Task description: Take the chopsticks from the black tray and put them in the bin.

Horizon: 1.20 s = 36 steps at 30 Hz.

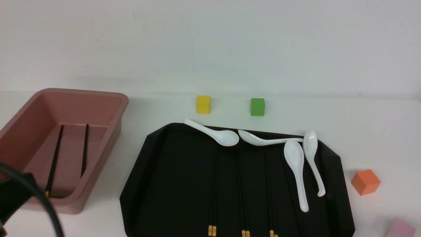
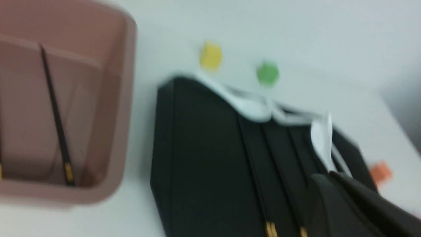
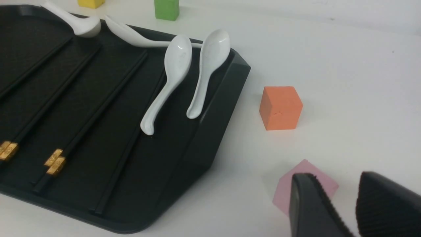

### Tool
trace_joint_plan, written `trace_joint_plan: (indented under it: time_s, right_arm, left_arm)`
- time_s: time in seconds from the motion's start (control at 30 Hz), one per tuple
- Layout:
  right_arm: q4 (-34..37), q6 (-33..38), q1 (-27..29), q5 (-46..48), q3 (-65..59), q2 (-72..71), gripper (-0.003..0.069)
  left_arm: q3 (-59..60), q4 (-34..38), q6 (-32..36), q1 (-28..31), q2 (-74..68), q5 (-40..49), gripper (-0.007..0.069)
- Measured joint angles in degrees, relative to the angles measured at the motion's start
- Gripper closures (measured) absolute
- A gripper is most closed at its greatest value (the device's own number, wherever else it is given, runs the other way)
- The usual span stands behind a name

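1. Chopsticks (image 1: 213, 187) lie lengthwise on the black tray (image 1: 144, 171) in the lower centre of the front view. At least three pairs are there, and their gold ends (image 1: 212, 230) reach the bottom edge of the frame.
2. The left gripper (image 2: 324, 177) has its dark fingers pressed together with nothing between them, though its wrist view is blurred. In the front view only a dark part of the left arm (image 1: 13, 197) and a cable show, in the lower left corner in front of the bin (image 1: 108, 98).
3. The right gripper (image 3: 334, 179) has its ribbed fingers (image 3: 309, 204) standing apart and empty above the white table (image 1: 378, 131). A pink block (image 1: 399, 228) sits just beyond them, in the lower right corner of the front view.
4. The bin stands at mid-left, apart from the tray. Two black sticks (image 1: 84, 149) lean side by side inside it.
5. An orange block (image 1: 365, 181) sits near the tray's right edge, not touching it.
6. Four white spoons (image 1: 294, 164) rest on the tray. Two lie across its upper rim and two lie lengthwise at its right.
7. A yellow cube (image 1: 203, 104) and a green cube (image 1: 257, 106) stand apart on the table above the tray.
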<state>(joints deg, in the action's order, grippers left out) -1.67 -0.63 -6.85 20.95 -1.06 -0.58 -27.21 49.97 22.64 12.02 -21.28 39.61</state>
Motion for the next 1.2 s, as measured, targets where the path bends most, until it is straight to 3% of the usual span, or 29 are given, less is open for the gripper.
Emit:
trace_joint_plan:
  time_s: [0.47, 0.7, 0.97, 1.1, 1.2]
  right_arm:
    - [0.0, 0.0, 0.0, 0.0, 0.0, 0.0, 0.0419]
    - [0.0, 0.0, 0.0, 0.0, 0.0, 0.0, 0.0419]
    - [0.0, 0.0, 0.0, 0.0, 0.0, 0.0, 0.0419]
    - [0.0, 0.0, 0.0, 0.0, 0.0, 0.0, 0.0419]
    - [0.0, 0.0, 0.0, 0.0, 0.0, 0.0, 0.0419]
  left_arm:
    - [1.0, 0.9, 0.3, 0.0, 1.5, -7.8, 0.0637]
    - [2.4, -6.2, 0.3, 0.0, 1.5, -13.4, 0.0637]
    - [7.5, -8.6, 0.1, 0.0, 3.6, -13.4, 0.0637]
    - [8.8, -15.4, -3.8, -2.2, 6.2, -13.3, 0.0637]
    - [10.7, -26.9, -15.0, -7.9, 8.3, -13.9, 0.0637]
